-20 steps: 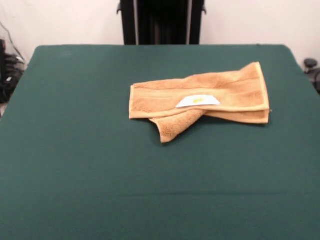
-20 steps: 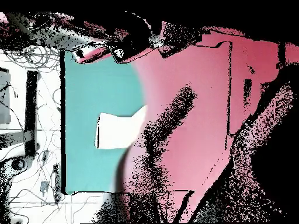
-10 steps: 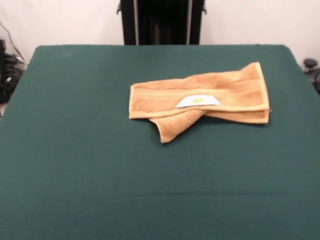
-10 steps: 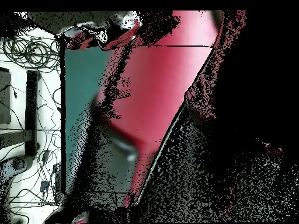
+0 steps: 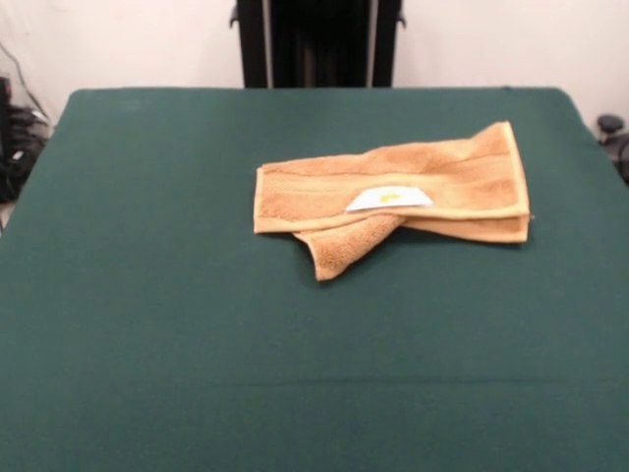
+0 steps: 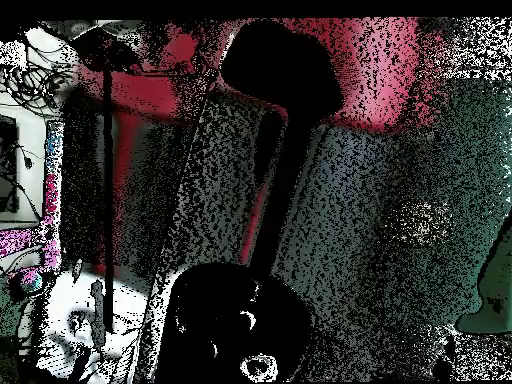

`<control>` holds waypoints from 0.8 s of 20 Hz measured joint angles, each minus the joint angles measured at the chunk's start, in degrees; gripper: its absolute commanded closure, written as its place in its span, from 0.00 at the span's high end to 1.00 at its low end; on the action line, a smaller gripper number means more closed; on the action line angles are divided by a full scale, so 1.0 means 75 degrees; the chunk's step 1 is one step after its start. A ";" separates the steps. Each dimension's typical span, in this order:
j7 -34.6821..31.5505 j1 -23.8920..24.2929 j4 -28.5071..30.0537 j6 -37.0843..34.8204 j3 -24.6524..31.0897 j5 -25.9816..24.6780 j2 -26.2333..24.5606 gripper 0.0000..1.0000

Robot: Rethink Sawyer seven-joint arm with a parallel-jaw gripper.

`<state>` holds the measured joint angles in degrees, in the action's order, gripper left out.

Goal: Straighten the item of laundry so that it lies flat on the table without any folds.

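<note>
In the overhead view the arm (image 6: pixel 372 70) sits close under the camera and takes up most of the picture as a blurred red and black mass. A dark rounded part (image 6: pixel 275 60) lies at top centre. From it a dark bar (image 6: pixel 268 190) runs down to a round black bulk (image 6: pixel 235 320) at bottom centre. The gripper cannot be picked out in either view.

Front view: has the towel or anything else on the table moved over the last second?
Nothing visibly changed. The orange-tan towel lies in the same folded heap on the green table, its white label facing up and one corner poking out toward the camera. The gripper does not show in the front view, and the overhead view is too obscured to read.
</note>
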<state>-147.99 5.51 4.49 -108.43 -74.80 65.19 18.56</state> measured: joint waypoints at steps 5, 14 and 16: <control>0.0000 -0.0458 0.0502 0.0498 0.0207 -0.0963 -0.0206 1.00; 0.0000 -0.2340 0.3289 0.3954 0.1157 -0.3672 -0.0162 1.00; 0.0000 -0.2564 0.3535 0.4350 0.1208 -0.3879 -0.0128 1.00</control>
<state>-147.99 -13.72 31.01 -75.80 -65.74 36.10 17.59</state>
